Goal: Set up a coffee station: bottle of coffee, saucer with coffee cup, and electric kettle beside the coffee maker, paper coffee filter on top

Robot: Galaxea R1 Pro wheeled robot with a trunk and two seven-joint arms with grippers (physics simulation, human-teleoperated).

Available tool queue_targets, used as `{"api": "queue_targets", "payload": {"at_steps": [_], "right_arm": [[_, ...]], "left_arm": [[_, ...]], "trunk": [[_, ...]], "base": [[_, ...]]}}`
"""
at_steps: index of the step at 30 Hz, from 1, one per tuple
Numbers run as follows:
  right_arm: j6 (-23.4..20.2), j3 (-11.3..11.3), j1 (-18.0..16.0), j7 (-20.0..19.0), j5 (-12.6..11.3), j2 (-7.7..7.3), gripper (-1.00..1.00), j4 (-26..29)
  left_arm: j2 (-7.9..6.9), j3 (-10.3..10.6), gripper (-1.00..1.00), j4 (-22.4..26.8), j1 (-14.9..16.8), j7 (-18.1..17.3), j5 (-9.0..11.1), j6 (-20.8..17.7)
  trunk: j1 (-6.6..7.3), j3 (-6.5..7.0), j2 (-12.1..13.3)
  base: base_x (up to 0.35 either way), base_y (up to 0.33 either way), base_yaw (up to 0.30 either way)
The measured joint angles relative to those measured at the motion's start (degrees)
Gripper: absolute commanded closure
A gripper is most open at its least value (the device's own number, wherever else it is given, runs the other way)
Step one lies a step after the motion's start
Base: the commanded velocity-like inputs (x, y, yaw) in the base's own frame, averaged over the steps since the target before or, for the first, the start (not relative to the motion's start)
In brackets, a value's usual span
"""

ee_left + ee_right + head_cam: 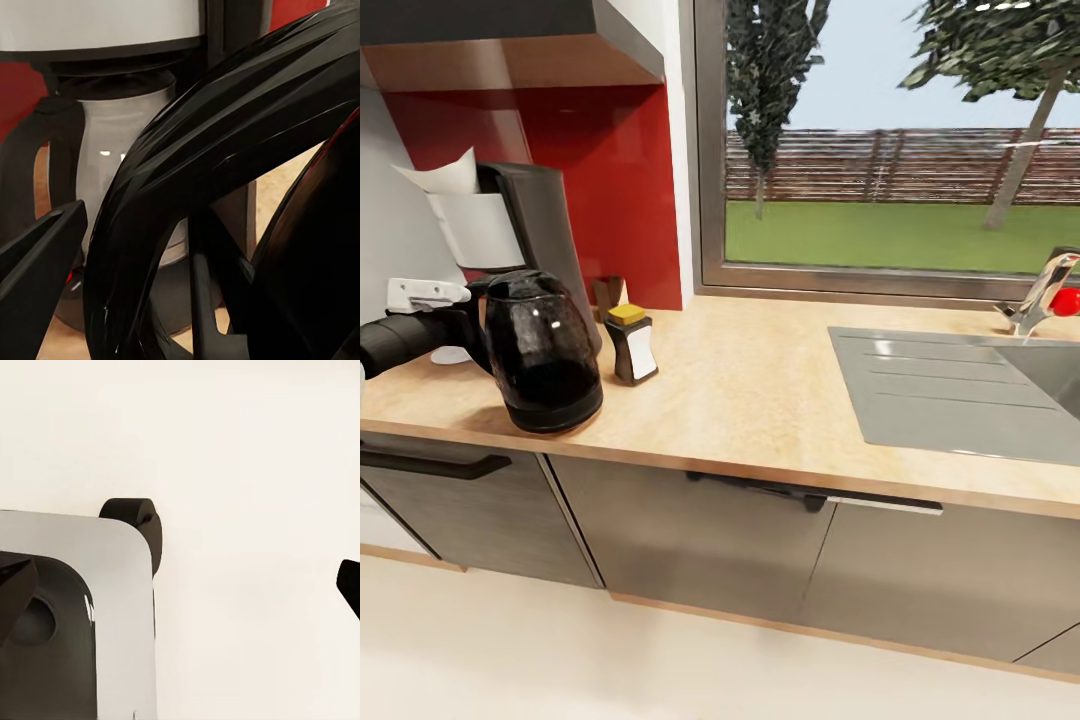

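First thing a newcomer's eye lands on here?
The electric kettle, dark and glossy, stands near the front edge of the countertop, with the left arm reaching to its handle. Right behind it stands the coffee maker against the red backsplash, the paper coffee filter poking out of its top. The bottle of coffee stands just beside the kettle.

Electric kettle upright on surface, frame left; coffee maker behind, paper filter atop; coffee bottle beside.
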State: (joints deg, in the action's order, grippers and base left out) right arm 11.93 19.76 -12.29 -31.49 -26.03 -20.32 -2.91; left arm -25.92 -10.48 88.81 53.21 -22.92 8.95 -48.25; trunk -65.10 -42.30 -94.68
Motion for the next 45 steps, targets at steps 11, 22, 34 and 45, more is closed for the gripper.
{"api": "queue_targets", "payload": {"at_steps": [11, 22, 34, 45], "right_arm": [[0.0, 0.0, 0.0, 0.0, 0.0, 0.0, -1.0, 0.0], [0.0, 0.0, 0.0, 0.0, 0.0, 0.0, -1.0, 0.0], [0.0, 0.0, 0.0, 0.0, 0.0, 0.0, -1.0, 0.0], [0.0, 0.0, 0.0, 0.0, 0.0, 0.0, -1.0, 0.0]], "left_arm": [[0.0, 0.0, 1.0, 0.0, 0.0, 0.0, 0.0, 0.0], [0.0, 0.0, 1.0, 0.0, 0.0, 0.0, 0.0, 0.0], [0.0, 0.0, 1.0, -0.1, 0.0, 0.0, -0.1, 0.0], [0.0, 0.0, 1.0, 0.0, 0.0, 0.3, 0.0, 0.1]], "trunk": [[0.0, -0.35, 0.0], [0.0, -0.71, 0.0], [-0.43, -1.14, -0.8], [-1.75, -2.21, -3.2]], "base": [[0.001, 0.0, 0.0], [0.0, 0.0, 0.0], [0.0, 0.0, 0.0], [0.0, 0.0, 0.0]]}}
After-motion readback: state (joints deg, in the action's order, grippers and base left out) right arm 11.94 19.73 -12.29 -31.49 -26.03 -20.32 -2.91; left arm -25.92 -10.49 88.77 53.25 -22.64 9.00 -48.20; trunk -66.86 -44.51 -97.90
